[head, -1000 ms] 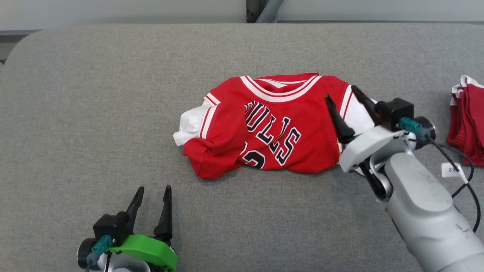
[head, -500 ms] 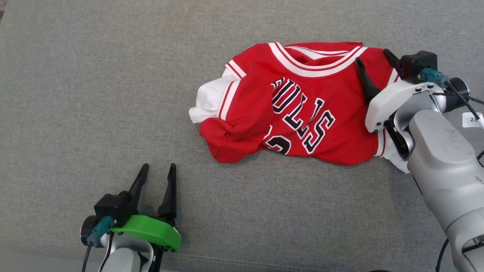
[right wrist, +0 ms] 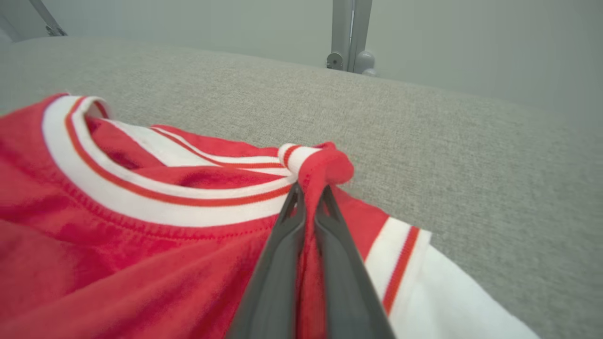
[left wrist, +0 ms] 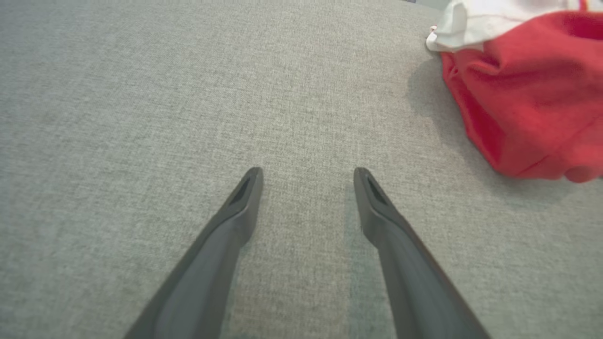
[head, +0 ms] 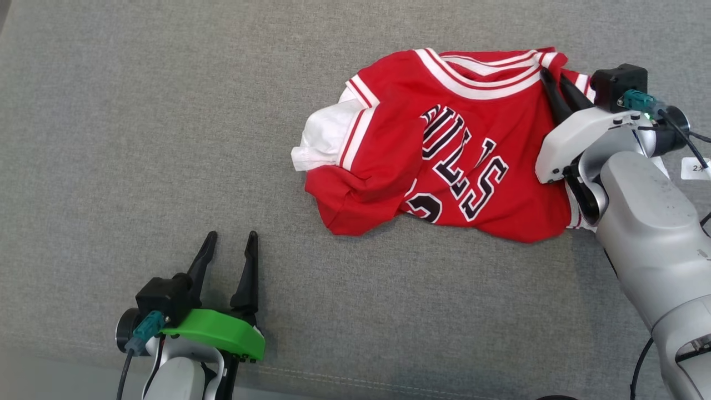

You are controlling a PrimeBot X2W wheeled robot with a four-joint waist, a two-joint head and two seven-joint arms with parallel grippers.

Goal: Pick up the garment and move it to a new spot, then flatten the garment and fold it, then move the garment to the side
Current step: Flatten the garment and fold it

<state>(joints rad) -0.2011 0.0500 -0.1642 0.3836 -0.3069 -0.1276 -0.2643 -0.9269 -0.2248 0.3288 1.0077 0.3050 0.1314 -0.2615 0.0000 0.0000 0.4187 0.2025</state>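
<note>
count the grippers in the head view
2. The left gripper sits at the lower left over the grey surface, jaws apart; the right gripper is at the upper right, jaws shut on the jersey shoulder.

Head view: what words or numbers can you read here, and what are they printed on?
"ULLS": black, white-edged letters on the red jersey; a fold covers whatever comes first.
Number below those letters: partly folded under, unreadable.
White tag at the right edge: starts with "2", the rest cut off.
</note>
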